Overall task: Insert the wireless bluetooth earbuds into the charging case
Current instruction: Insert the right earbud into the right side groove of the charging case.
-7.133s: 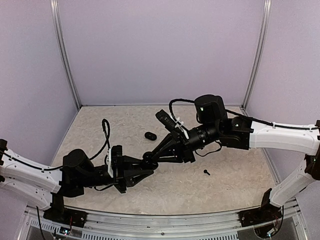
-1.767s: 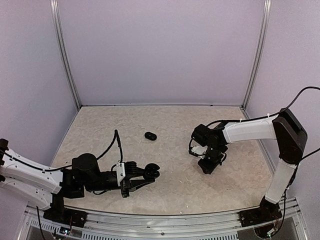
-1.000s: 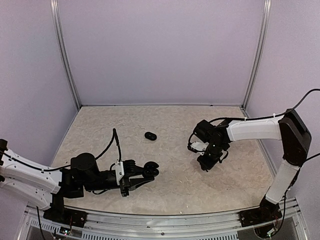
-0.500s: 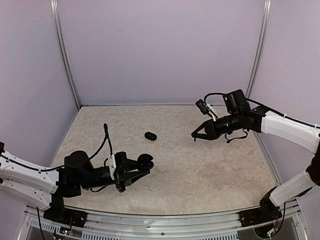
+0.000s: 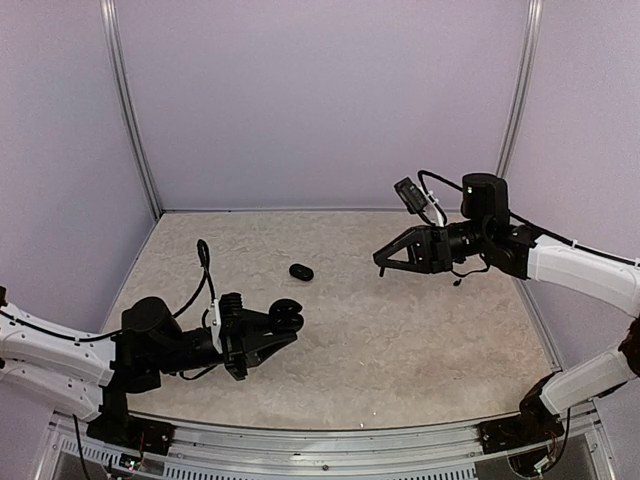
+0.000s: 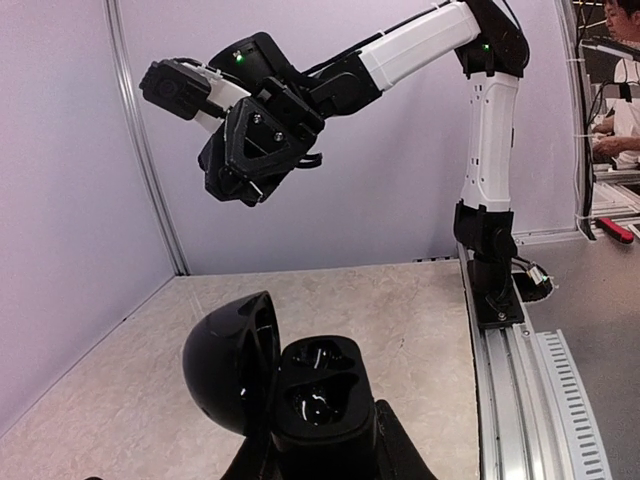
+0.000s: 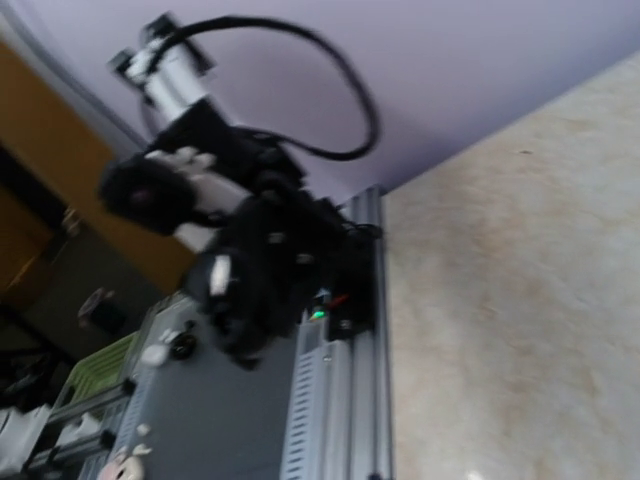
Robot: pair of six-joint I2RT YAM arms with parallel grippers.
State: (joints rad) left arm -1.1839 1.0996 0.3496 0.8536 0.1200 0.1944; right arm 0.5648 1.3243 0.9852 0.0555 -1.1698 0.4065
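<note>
The right gripper (image 5: pixel 384 258) is now up off the speckled beige tabletop (image 5: pixel 450 350), no longer down at the bud's spot; pickup looks done, insertion comes next; its fingers nearly meet, seemingly pinching a tiny black stemmed earbud (image 5: pixel 381 269); the left gripper (image 5: pixel 268 332) clamps the glossy black pebble-shaped charging case (image 6: pixel 320 385), lid open, held up at near left.

Left jaws clamped; right arm (image 5: pixel 575 262) raised, seemingly pinching.
</note>
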